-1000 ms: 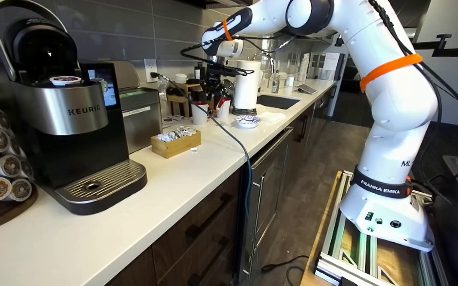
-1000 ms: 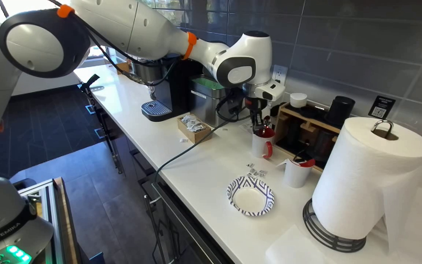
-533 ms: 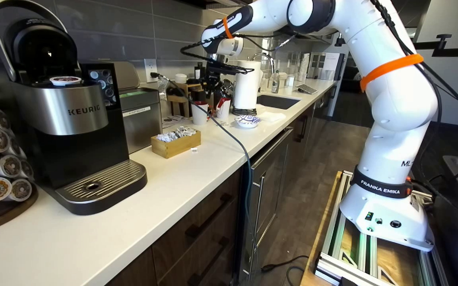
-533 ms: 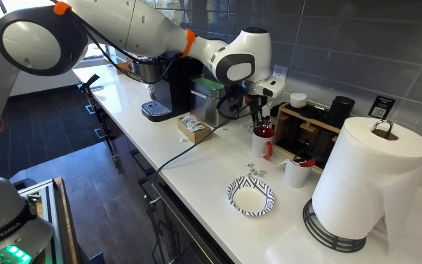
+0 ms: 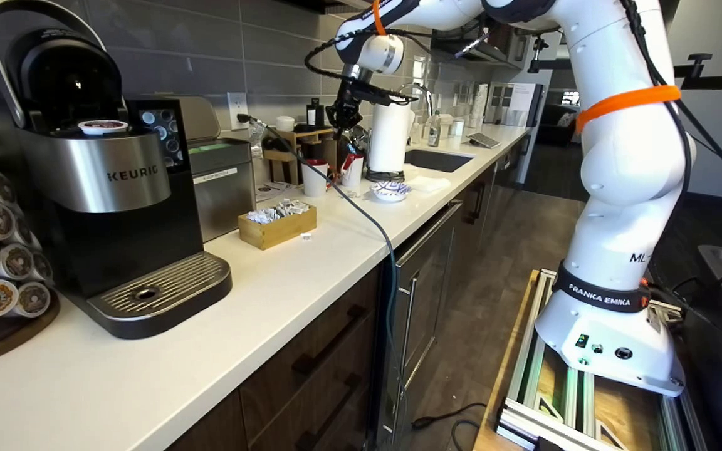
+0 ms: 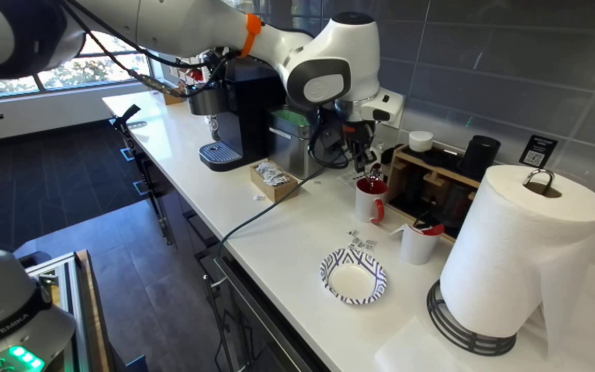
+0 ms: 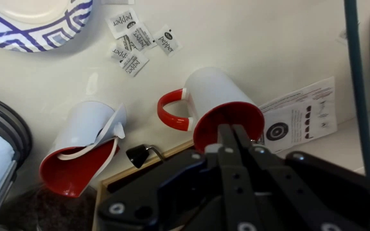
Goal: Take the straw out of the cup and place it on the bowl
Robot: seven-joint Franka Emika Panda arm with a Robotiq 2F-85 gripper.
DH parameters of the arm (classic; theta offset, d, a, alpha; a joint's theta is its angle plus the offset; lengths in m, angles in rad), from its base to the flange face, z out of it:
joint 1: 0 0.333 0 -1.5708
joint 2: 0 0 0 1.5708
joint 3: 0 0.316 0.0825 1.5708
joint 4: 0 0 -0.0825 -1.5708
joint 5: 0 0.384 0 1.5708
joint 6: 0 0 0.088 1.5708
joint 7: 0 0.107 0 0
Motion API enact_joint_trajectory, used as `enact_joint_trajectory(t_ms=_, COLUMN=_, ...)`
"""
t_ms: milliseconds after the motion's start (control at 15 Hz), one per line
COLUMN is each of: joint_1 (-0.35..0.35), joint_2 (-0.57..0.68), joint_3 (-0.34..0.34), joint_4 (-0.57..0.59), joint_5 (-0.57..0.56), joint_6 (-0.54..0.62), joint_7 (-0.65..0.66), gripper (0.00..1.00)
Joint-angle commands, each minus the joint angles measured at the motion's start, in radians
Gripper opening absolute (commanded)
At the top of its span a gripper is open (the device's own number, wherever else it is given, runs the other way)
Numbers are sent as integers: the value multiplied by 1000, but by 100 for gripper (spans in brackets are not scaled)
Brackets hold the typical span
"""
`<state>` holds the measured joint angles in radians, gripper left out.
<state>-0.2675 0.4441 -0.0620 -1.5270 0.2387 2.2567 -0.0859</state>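
Observation:
A white mug with a red inside and red handle stands upright on the counter, in both exterior views point(image 5: 314, 180) point(image 6: 366, 204) and in the wrist view point(image 7: 215, 89). My gripper point(image 6: 365, 164) is above its mouth; it also shows in an exterior view point(image 5: 338, 133). In the wrist view, the fingertips point(image 7: 232, 129) are nearly together in front of the red inside. I cannot make out a straw between them or in the mug. The blue-patterned white bowl point(image 6: 352, 281) sits nearer the counter's front edge, and in the wrist view point(image 7: 45, 30).
A second white mug point(image 6: 417, 248) with a folded white piece in it stands beside a wooden organizer point(image 6: 432, 175). A paper towel roll point(image 6: 525, 248) stands beyond. A box of packets point(image 6: 277, 186), pepper packets point(image 7: 133, 41) and a hanging cable point(image 7: 358, 86) are near.
My gripper has risen from the mug's mouth to above it, mostly within the last half second, and tilted a little. The mugs and the bowl have not moved.

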Motion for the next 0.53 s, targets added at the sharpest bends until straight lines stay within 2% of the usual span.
enact_joint_trajectory(t_ms=0, joint_1=-65, joint_2=-145, joint_3=56, joint_4=-187, joint_5=117, joint_6=21, joint_7=-271, gripper=1)
enact_joint_trajectory(t_ms=200, joint_1=-85, joint_2=-222, joint_3=48, joint_4=-271, joint_5=191, joint_6=-16, joint_7=-447, gripper=1)
enact_joint_trajectory(t_ms=467, joint_1=-94, joint_2=-312, joint_3=-5, joint_4=-391, joint_5=257, joint_6=-24, joint_7=-541, gripper=1)
